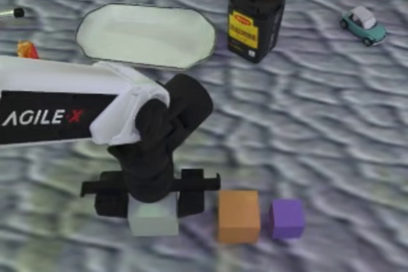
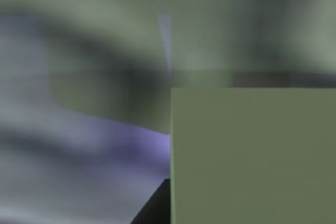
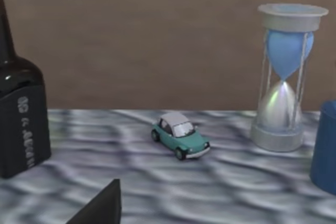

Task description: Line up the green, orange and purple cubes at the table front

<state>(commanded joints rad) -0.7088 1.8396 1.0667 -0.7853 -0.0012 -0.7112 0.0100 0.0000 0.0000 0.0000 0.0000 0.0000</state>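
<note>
your left gripper (image 1: pixel 152 197) sits with jaws spread astride the pale mint-green matte cube (image 1: pixel 154 219) near the table's (image 1: pixel 331 125) front edge, so lifting crookedly could knock it into the tan-orange cube (image 1: pixel 238 216) and small violet-purple cube (image 1: pixel 285 218) beside it.

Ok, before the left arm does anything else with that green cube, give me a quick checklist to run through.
1. Left gripper is over the green cube, fingers on either side: ok.
2. Grip released or closed: cannot tell.
3. Green cube in row with the orange cube and purple cube near the front: ok.
4. Gap between green and orange: ok, apart.
5. Bottle, white tray and toy car away from the row: ok.
6. Right arm out of the top view: ok.
</note>
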